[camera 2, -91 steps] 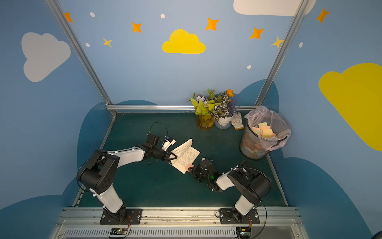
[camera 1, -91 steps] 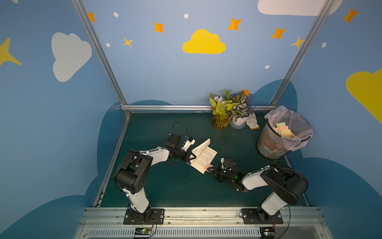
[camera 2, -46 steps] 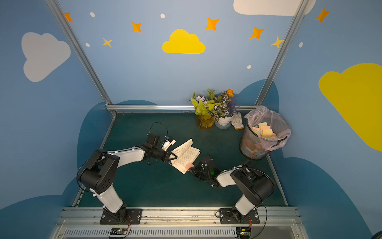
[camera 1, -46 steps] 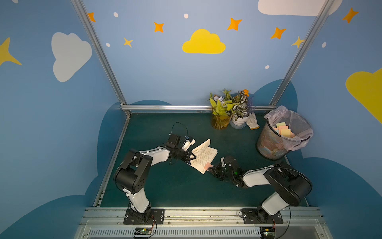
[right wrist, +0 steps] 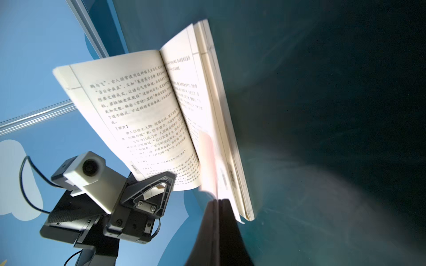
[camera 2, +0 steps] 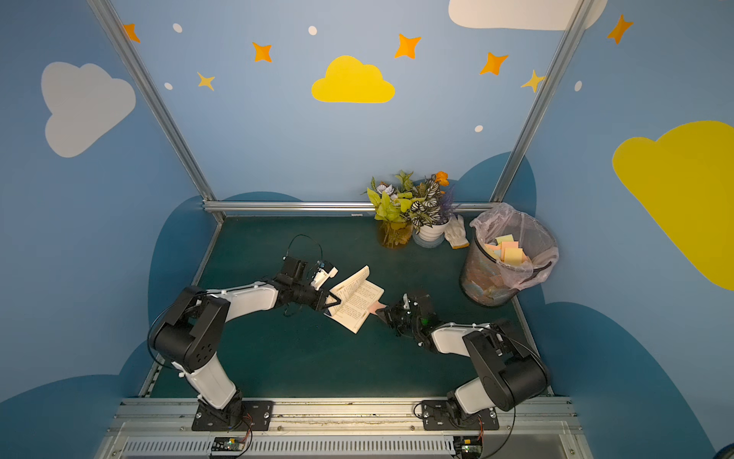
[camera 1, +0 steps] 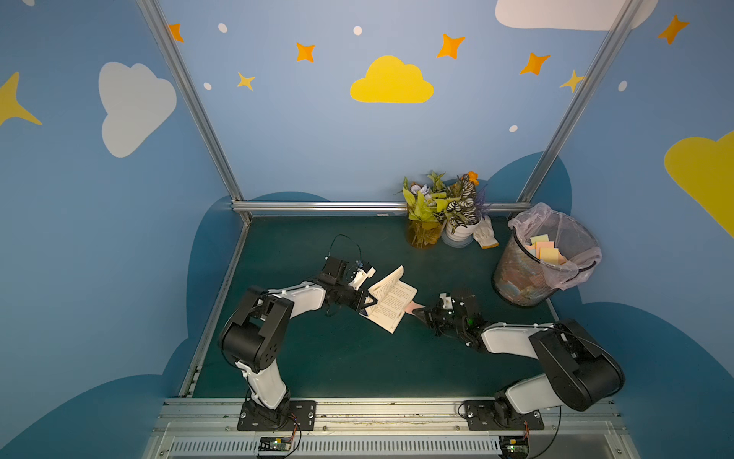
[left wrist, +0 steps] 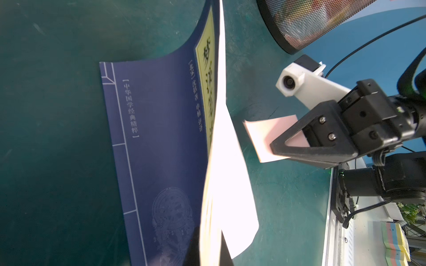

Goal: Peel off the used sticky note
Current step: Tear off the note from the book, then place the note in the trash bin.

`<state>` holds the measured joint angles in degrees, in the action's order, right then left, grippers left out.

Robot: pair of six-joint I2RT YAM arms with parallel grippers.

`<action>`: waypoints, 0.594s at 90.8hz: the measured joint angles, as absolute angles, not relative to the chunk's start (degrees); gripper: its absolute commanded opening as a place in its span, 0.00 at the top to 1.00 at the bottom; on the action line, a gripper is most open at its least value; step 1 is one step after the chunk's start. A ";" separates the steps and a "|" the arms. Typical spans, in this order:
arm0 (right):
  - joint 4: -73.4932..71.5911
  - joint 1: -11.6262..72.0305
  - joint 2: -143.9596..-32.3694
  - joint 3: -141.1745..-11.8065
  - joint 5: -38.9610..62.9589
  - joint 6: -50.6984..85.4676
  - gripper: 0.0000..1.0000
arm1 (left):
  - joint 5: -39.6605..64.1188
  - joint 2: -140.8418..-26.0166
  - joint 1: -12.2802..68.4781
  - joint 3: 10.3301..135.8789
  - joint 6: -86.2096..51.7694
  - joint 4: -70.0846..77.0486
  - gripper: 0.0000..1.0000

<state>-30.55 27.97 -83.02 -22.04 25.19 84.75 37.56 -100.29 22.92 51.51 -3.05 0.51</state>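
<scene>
An open book [camera 1: 391, 304] [camera 2: 357, 304] lies on the green table. My left gripper [camera 1: 367, 304] [camera 2: 331, 303] [left wrist: 208, 248] is shut on its raised left pages [left wrist: 221, 161], with the blue cover [left wrist: 161, 138] behind them. A pink sticky note [camera 1: 415, 306] [camera 2: 377, 306] [left wrist: 260, 133] [right wrist: 208, 161] pokes out past the right page's outer edge. My right gripper [camera 1: 421, 312] [camera 2: 383, 312] [right wrist: 217, 202] is shut on the note's free end. I cannot tell whether the note still sticks to the page.
A wire bin [camera 1: 544, 262] with a plastic liner and discarded notes stands at the back right. Two potted plants [camera 1: 437, 214] and a white glove [camera 1: 486, 234] sit against the back rail. A coloured note pad [left wrist: 394, 244] lies off the table near the front rail.
My right gripper has pulled a little to the right, away from the book, with the pink note in it, and its elbow has swung out to the right. The left arm has not moved.
</scene>
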 measured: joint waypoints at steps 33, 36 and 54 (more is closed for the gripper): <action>5.65 21.43 -56.60 -29.21 19.40 69.06 1.00 | 37.54 -100.29 22.92 51.51 -3.07 0.51 0.97; 9.72 21.26 -52.90 -31.40 16.80 66.70 1.00 | 37.54 -100.29 22.92 51.51 -3.07 0.51 0.97; 24.12 20.75 -38.19 -43.24 2.17 52.16 1.00 | 37.50 -100.29 22.92 51.51 -3.07 0.51 0.97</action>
